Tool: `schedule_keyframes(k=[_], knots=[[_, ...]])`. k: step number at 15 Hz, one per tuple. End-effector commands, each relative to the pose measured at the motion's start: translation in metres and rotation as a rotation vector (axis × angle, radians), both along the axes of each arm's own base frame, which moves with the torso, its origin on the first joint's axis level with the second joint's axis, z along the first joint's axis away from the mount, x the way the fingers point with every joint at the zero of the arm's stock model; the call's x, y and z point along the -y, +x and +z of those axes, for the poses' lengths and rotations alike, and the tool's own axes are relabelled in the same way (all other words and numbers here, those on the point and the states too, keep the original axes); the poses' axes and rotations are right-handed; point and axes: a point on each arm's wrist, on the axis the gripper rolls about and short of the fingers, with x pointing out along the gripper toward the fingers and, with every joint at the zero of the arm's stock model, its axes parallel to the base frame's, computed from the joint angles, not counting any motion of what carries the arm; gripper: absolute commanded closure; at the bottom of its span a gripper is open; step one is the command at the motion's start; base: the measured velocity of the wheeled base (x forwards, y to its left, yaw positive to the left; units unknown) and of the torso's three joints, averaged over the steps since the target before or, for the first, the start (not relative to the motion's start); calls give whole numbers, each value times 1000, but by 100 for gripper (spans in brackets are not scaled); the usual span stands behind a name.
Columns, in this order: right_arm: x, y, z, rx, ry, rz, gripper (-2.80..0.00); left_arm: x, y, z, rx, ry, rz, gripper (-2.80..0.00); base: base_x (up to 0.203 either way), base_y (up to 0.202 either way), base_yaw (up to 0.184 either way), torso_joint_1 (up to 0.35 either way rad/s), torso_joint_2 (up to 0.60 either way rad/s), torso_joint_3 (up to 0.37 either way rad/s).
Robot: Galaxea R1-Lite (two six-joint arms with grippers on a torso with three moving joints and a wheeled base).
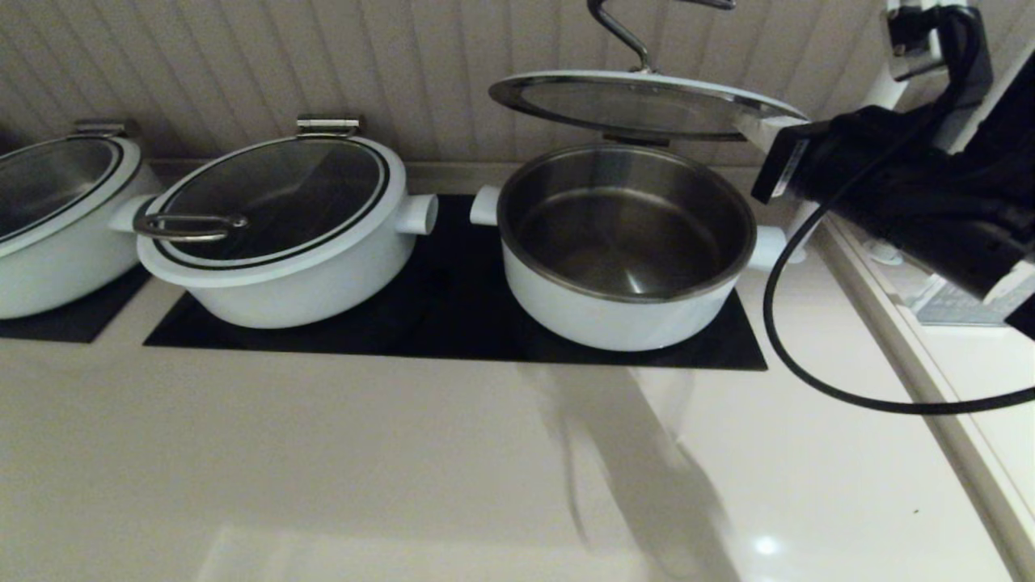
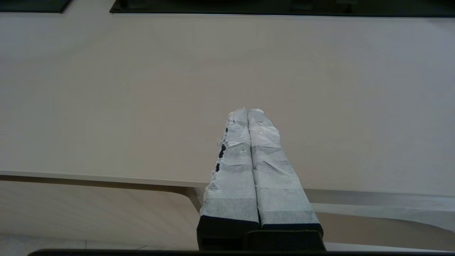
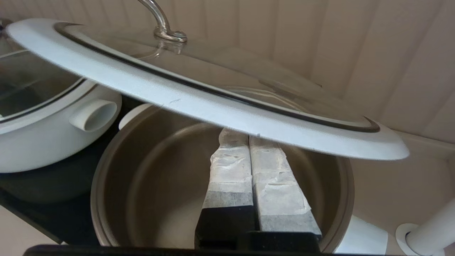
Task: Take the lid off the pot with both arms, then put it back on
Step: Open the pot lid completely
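The lid (image 1: 639, 105) is a round glass disc with a broad white rim, a thin black ring inside it and a curved steel handle (image 1: 623, 32) rising from the glass. It hangs raised and tilted above the open pot (image 1: 627, 242), apart from the pot's rim. The pot is wide, shallow and white, steel-lined, with 2 stubby white side knobs, and stands on a black mat (image 1: 453, 323). The right gripper (image 3: 236, 137) has its 2 taped fingers pressed together, their tips tucked under the lid's white rim, with the pot's bowl just below them. The left gripper (image 2: 247, 112) is clenched on nothing, over the bare beige counter (image 2: 106, 89), well apart from the pot. A second lidded white pot (image 1: 283, 226) sits beside.
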Motion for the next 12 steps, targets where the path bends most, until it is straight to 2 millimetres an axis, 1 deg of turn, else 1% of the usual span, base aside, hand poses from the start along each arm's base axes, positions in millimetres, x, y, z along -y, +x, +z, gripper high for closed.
schedule_keyframes(k=[1, 5, 8, 10, 12], knots=[[1, -3, 3, 13, 5, 0, 0, 0, 0, 0, 3, 1, 0, 0, 0, 0, 0, 0, 0, 0], [5, -1, 4, 15, 6, -15, 0, 0, 0, 0, 3, 0, 0, 0, 0, 0, 0, 0, 0, 0], [8, -6, 7, 23, 10, -17, 0, 0, 0, 0, 3, 0, 0, 0, 0, 0, 0, 0, 0, 0], [10, -5, 5, 18, 6, -25, 0, 0, 0, 0, 3, 1, 0, 0, 0, 0, 0, 0, 0, 0], [18, -2, 0, 5, -17, -61, 0, 0, 0, 0, 3, 0, 0, 0, 0, 0, 0, 0, 0, 0]])
